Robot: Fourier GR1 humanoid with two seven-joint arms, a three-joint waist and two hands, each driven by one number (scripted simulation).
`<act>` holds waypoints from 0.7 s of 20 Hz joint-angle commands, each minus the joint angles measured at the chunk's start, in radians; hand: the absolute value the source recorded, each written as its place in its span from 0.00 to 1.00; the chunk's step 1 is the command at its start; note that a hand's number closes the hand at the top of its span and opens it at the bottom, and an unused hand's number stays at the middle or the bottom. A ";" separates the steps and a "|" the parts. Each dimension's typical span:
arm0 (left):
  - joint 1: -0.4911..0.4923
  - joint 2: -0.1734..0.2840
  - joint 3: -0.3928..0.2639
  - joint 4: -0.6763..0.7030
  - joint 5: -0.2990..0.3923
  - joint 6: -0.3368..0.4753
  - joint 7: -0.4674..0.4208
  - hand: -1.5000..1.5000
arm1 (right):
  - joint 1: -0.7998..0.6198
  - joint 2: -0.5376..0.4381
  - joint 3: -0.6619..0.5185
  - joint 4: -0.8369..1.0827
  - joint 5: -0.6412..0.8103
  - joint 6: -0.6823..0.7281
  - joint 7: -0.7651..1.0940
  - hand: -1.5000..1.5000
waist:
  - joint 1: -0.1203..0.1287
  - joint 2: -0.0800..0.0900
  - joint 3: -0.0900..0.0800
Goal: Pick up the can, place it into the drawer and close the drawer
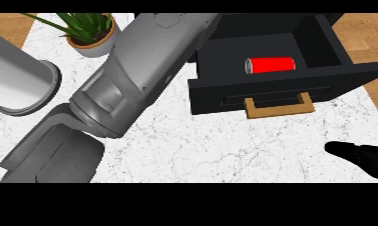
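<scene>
A red can (270, 64) lies on its side inside the open black drawer (221, 95), which has a tan handle (279, 107) on its front. My left forearm (140, 70) stretches up across the middle of the view toward the drawer's back left; its hand is hidden past the top edge. My right hand (358, 156) shows only as black fingers at the lower right, on the counter below and to the right of the drawer, away from the can.
A potted plant (90, 32) stands at the back left of the white marble counter (221, 150). A grey cylindrical container (22, 82) sits at the far left. Wooden floor shows past the counter's far corners.
</scene>
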 commanded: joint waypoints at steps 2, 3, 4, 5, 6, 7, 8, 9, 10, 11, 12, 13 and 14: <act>-0.002 0.000 0.009 0.003 0.047 0.017 -0.031 0.00 | -0.051 -0.043 0.091 0.047 0.165 0.008 -0.052 0.00 | 0.001 0.006 0.000; -0.003 0.000 0.021 0.001 0.054 0.019 -0.048 0.00 | -0.080 -0.053 0.121 0.067 0.213 0.003 -0.032 0.00 | 0.015 0.007 -0.001; 0.001 0.000 0.017 -0.011 0.071 0.006 -0.040 0.00 | -0.097 -0.074 0.125 0.105 0.244 0.008 -0.061 0.00 | 0.012 0.007 -0.001; 0.018 0.000 0.022 0.008 0.061 -0.007 -0.072 0.00 | -0.119 -0.076 0.136 0.138 0.286 -0.009 -0.057 0.00 | 0.030 0.008 -0.001; 0.036 0.000 0.011 -0.027 0.088 0.016 -0.073 0.00 | -0.094 -0.066 0.181 0.146 0.327 -0.009 -0.098 0.00 | 0.019 0.002 0.000; -0.015 0.000 0.018 0.004 0.076 0.017 -0.045 0.00 | -0.129 -0.080 0.194 0.131 0.359 -0.010 -0.046 0.00 | 0.028 -0.002 -0.002; 0.048 0.000 0.012 -0.009 0.084 -0.009 -0.097 0.00 | -0.132 -0.083 0.198 0.202 0.379 -0.019 -0.122 0.00 | 0.037 0.001 -0.001; -0.017 0.000 0.008 0.001 0.076 0.013 -0.050 0.00 | -0.137 -0.081 0.206 0.237 0.407 -0.031 -0.128 0.00 | 0.045 -0.005 -0.001; 0.004 0.000 0.013 0.002 0.077 0.007 -0.081 0.00 | -0.126 -0.075 0.231 0.272 0.455 -0.054 -0.169 0.00 | 0.049 -0.003 0.000; -0.035 0.000 0.012 0.021 0.067 0.022 -0.063 0.00 | -0.182 -0.104 0.235 0.283 0.463 -0.028 -0.132 0.00 | 0.053 -0.004 -0.001; -0.009 0.000 -0.014 0.003 0.070 0.027 -0.058 0.00 | -0.175 -0.088 0.256 0.335 0.494 -0.053 -0.172 0.00 | 0.054 -0.008 -0.001; -0.020 0.000 0.005 0.018 0.063 -0.005 -0.064 0.00 | -0.185 -0.065 0.301 0.360 0.559 -0.081 -0.150 0.00 | 0.073 -0.008 -0.002; -0.041 0.000 0.007 0.029 0.062 -0.008 -0.051 0.00 | -0.224 -0.079 0.276 0.436 0.552 -0.086 -0.185 0.00 | 0.073 -0.005 -0.001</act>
